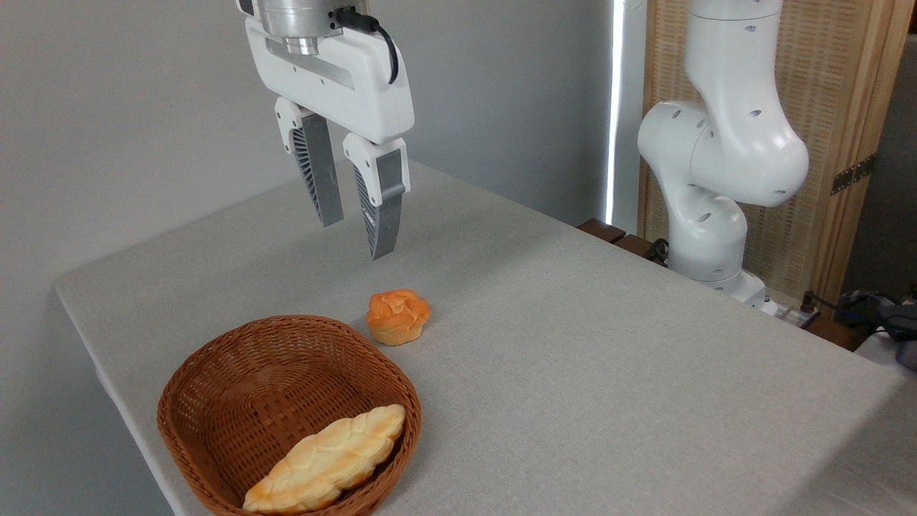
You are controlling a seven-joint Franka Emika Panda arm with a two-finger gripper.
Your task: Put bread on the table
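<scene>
Resting on the table [573,373], bread [397,316] below empty, parted gripper [356,235]

The tabletop [573,373] wore matt grey woven cloth; on it, the basket [215,401] was rough brown wicker; above, the pincer [356,236] looked smooth glossy white plastic.

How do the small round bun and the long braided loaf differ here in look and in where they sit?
The bun is round with a knotted, rosette-like top; the loaf is long and braided. The bun is deeper golden-orange; the loaf is paler. The bun stands on the grey table, just outside the wicker basket; the loaf lies inside it, against the near rim. Both are bread, and the gripper holds neither.
</scene>
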